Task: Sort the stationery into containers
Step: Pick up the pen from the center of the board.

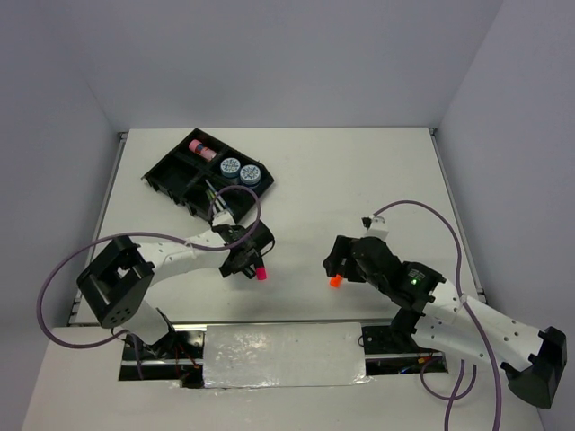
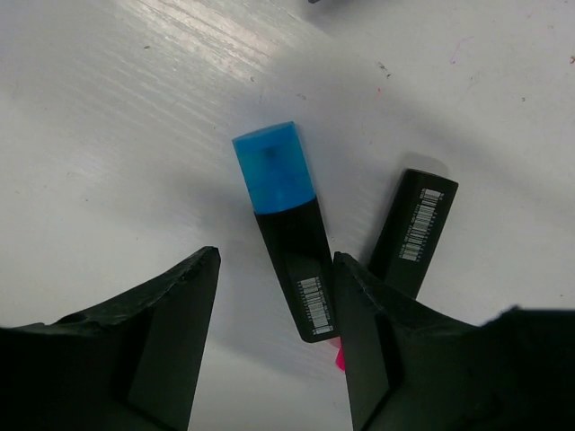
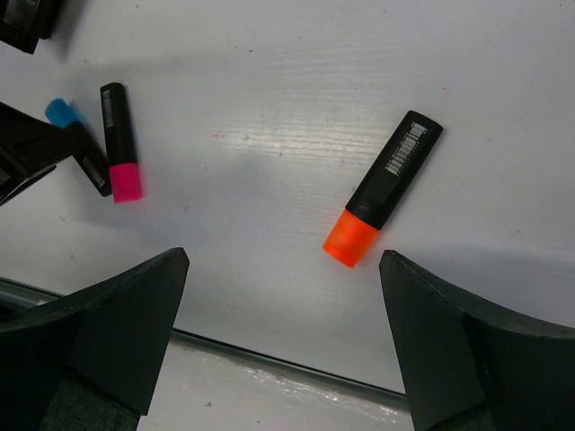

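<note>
Well, nearest us, the left gripper hangs over the short blue-capped highlighter with its black plastic barrel. Its fingers are apart and grip nothing: one is just beside the barrel at 3 o'clock, the other apart at 9. The barrel's long axis runs 11 to 5 o'clock in the wrist view, so the jaws sit nearly square across it (a slight twist would help, we judge). The pink-capped highlighter lies just outside the 3 o'clock finger, near enough to be nudged. The right gripper is spread wide and empty. The orange-capped highlighter lies at its 1 o'clock, ahead of the fingertips, axis 7 to 1. Farther off, at 11 o'clock on the white table, the flat black four-compartment plastic tray holds two round blue tubs and a pink-capped tube. We judge the left arm nearer to it.
</note>
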### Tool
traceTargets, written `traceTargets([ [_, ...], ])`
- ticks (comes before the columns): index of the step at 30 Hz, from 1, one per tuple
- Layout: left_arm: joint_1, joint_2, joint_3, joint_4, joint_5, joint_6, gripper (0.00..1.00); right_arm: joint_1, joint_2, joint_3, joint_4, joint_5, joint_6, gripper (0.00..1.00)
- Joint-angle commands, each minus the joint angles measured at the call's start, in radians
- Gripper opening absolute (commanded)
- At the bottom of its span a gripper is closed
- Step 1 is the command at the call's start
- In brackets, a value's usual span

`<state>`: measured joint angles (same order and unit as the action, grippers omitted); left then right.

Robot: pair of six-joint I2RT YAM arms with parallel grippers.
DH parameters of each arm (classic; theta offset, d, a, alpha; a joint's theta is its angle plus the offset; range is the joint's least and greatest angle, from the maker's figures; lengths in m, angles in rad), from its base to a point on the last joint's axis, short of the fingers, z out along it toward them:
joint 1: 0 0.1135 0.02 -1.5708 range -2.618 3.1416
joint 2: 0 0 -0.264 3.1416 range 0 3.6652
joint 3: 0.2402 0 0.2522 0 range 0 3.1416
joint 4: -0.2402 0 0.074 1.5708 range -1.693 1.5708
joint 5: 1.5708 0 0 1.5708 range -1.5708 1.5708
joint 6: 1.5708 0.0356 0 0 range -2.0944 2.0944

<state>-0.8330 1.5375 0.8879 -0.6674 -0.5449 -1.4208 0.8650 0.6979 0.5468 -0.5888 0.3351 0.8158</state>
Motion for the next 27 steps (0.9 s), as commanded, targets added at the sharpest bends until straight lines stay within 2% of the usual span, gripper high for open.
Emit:
traceTargets([
  [1, -0.002, 0.015, 0.026, 0.002, -0.007, -0.018, 0.65, 0.000, -0.008, -0.004, 0.052, 0.001, -0.021, 0.95],
  [8, 0.005, 0.056, -0.029, 0.074, 0.039, 0.020, 0.67, -0.001, -0.032, -0.007, 0.075, -0.008, -0.037, 0.92],
  [10, 0.008, 0.065, -0.038, 0.084, 0.043, 0.033, 0.64, 0.002, -0.041, -0.010, 0.076, -0.007, -0.038, 0.91],
  [11, 0.009, 0.065, -0.043, 0.089, 0.049, 0.037, 0.52, 0.000, -0.044, -0.011, 0.076, -0.008, -0.038, 0.91],
  [16, 0.014, 0.052, -0.079, 0.120, 0.082, 0.060, 0.27, 0.000, -0.067, -0.016, 0.081, -0.016, -0.044, 0.90],
  [17, 0.015, 0.040, -0.081, 0.105, 0.082, 0.072, 0.12, -0.001, -0.075, -0.016, 0.081, -0.018, -0.046, 0.90],
  [19, 0.012, -0.040, -0.078, 0.075, 0.073, 0.085, 0.00, 0.000, -0.086, -0.018, 0.080, -0.022, -0.053, 0.89],
  [21, 0.011, -0.123, -0.060, 0.020, 0.043, 0.129, 0.00, 0.000, -0.095, -0.015, 0.084, -0.030, -0.063, 0.89],
  [22, 0.012, -0.211, -0.041, -0.003, -0.005, 0.150, 0.00, 0.000, -0.098, -0.016, 0.086, -0.033, -0.073, 0.89],
  [24, 0.018, -0.289, 0.040, -0.111, -0.084, 0.175, 0.00, -0.001, -0.100, -0.016, 0.095, -0.034, -0.084, 0.90],
  [26, 0.079, -0.364, 0.100, -0.129, -0.165, 0.241, 0.00, -0.001, -0.094, -0.018, 0.113, -0.039, -0.095, 0.90],
  [27, 0.127, -0.375, 0.149, -0.123, -0.158, 0.352, 0.00, -0.001, -0.090, -0.016, 0.118, -0.041, -0.096, 0.90],
])
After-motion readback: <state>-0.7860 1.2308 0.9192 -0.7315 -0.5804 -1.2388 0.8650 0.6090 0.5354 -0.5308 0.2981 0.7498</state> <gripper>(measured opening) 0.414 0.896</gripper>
